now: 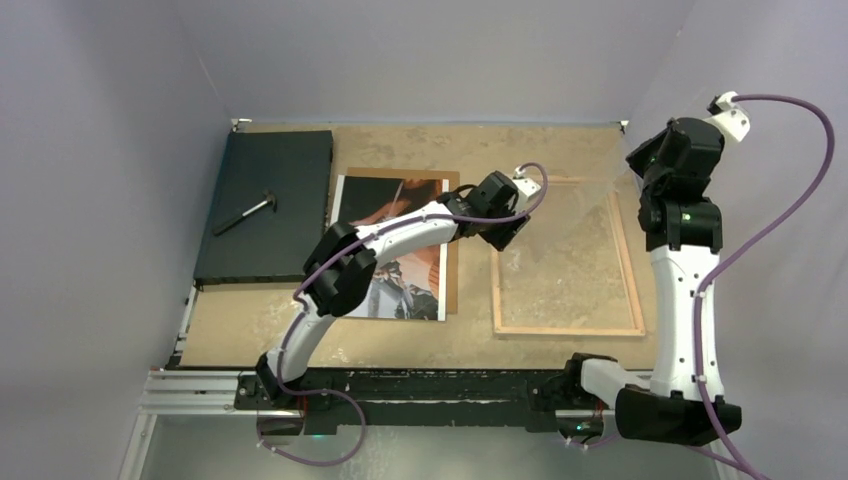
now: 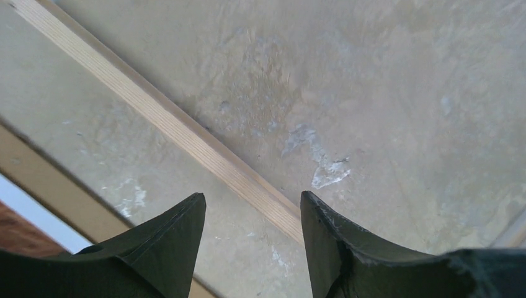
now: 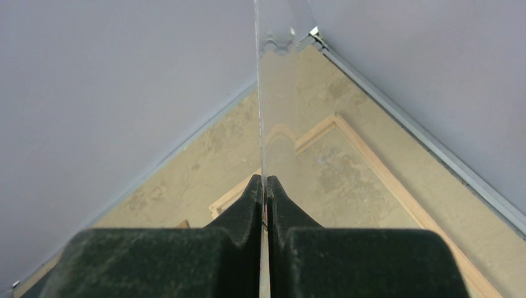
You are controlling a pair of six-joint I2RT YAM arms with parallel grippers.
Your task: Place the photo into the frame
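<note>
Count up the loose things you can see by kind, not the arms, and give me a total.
photo: 1
frame: 1
brown backing panel: 1
black board: 1
small tool on that board: 1
clear pane, clamped in the right pincer: 1
Total: 6

Tabletop (image 1: pixel 420 150) is tan and blotchy, with pale chalky scuffs all over. The frame (image 1: pixel 565 331) shows light wood with fine straight grain. Just left of the frame, the photo (image 1: pixel 412 285) is dark reddish-brown with a thin white border, on a plain brown panel (image 1: pixel 452 280). Further left of the frame there's a matte black board (image 1: pixel 270 200). Arms (image 1: pixel 675 300) are white and black, cables (image 1: pixel 790 98) purple. The pane (image 3: pixel 279 25) is totally see-through.
</note>
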